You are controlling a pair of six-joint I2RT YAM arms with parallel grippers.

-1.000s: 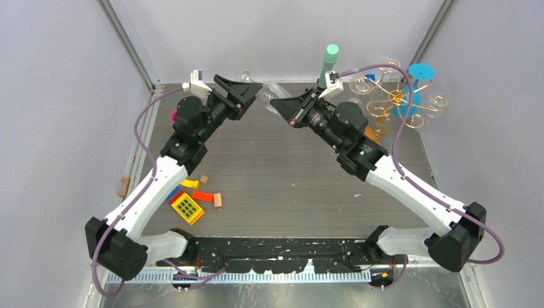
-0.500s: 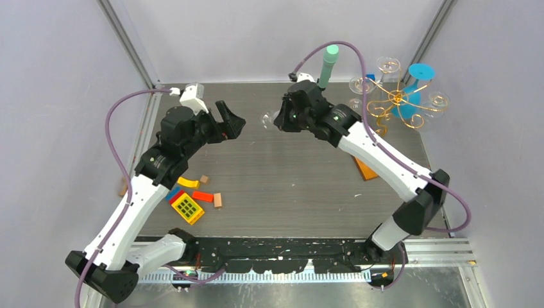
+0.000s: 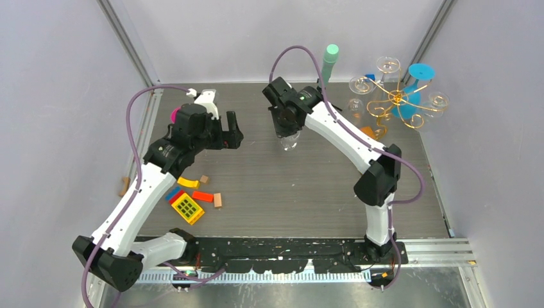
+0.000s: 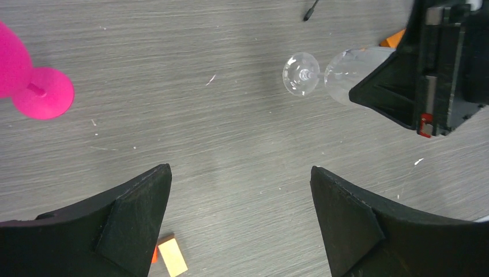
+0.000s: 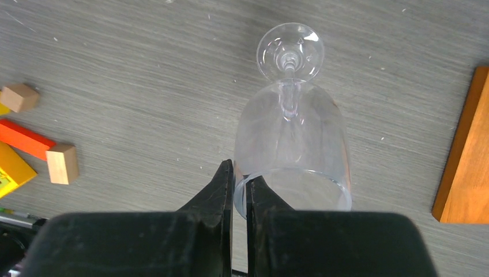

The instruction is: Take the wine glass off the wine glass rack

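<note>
**Clear Gloss, Matt Black, Grey Grain**

The wine glass (image 5: pixel 291 150) is clear, smooth and glossy. The right gripper (image 5: pixel 240 180) and left gripper (image 4: pixel 240 171) look like matt black plastic. The table (image 3: pixel 289 186) shows a matt grey wood-grain surface flecked with pale scuffs. The wine glass rack (image 3: pixel 398 98) is shiny gold wire; its base (image 5: pixel 466 144) is smooth orange-brown wood. A pink goblet (image 4: pixel 36 91) looks like smooth opaque plastic.

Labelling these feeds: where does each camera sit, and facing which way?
Top external: above and behind the bases, looking down on the table; both arms show, rack far right.
Left wrist: on the left arm, facing the table; its open jaws show.
Right wrist: on the right arm, facing down; its jaws pinch the glass rim.
Shared: both wrist views show that glass.
</note>
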